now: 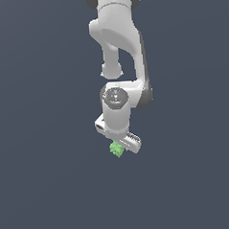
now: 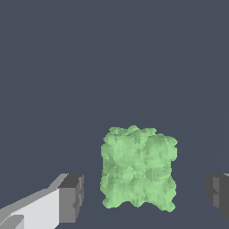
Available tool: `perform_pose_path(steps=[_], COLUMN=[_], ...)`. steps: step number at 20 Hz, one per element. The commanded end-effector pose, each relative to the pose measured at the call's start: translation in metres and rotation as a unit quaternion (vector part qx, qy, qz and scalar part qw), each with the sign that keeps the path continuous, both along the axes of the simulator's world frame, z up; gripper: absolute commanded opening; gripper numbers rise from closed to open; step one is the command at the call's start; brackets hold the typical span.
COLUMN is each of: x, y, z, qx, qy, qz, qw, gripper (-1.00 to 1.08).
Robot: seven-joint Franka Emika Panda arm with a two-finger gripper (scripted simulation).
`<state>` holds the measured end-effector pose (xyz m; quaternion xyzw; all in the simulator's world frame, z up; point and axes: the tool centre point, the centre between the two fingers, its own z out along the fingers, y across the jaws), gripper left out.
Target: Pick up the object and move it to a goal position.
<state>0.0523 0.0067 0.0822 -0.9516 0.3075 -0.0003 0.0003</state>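
Plain grey-blue ground; the gripper (image 2: 145, 197) gapes wide around the object (image 2: 138, 168), fingertips cut off.

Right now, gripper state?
Gripper: open, fingers apart on either side of the green lump, not touching it.

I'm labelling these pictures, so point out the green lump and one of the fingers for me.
green lump (image 2: 137, 169): wrist view, middle of its bumpy face.
fingers (image 2: 71, 198): wrist view, dark pad of one finger, apart from the lump.
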Motion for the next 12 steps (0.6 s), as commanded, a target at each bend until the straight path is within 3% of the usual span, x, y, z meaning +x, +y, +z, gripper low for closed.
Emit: perform_pose_path(steps=[1,11,12], x=[-0.001,0.0,0.0], y=[0.0,0.0,0.0], z=[-0.012,-0.042,-0.042], qx=[0.0,0.0,0.0], qy=[0.001,0.0,0.0], qz=[-0.001,-0.002,-0.002], qw=[1.0,1.0,1.0], gripper=[1.0,1.0,-1.0])
